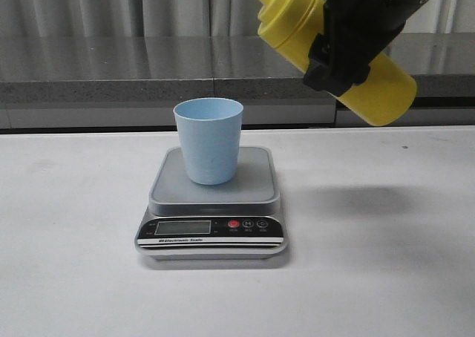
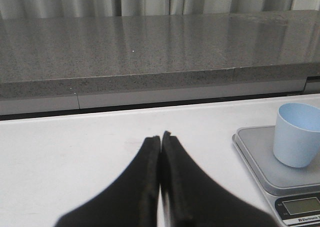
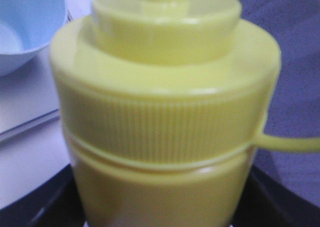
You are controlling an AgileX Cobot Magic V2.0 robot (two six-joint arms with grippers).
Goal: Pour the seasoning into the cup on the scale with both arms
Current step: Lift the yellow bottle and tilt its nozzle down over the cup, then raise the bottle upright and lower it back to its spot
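Seasoning (image 1: 375, 92), a yellow squeeze bottle, hangs tilted in the air in the right hand (image 1: 349, 36), which is clamped round its middle; nozzle end raised and pointing away from the hand toward the cup's side, base lower on the other side. The hand's black bulk hides the bottle's midsection in the front view, and the nozzle tip is cut off at the frame's top edge. In the right wrist view the bottle fills the frame, blurred: the ribbed cap collar (image 3: 165, 122), the thin tether (image 3: 292, 143) running out of frame, dark slivers of the fingers, and the pale blue cup in the top-left corner can be made out.

Below and to one side of that hand, the pale blue cup (image 1: 208, 140) stands upright on the platform of the scale (image 1: 212, 203), which rests on the white worktop (image 1: 386, 277). The display reading is too small to read.

The left hand (image 2: 161, 139) is shut on nothing, fingertips pressed together over bare worktop, the scale and cup beside it and apart. It does not appear in the front view.
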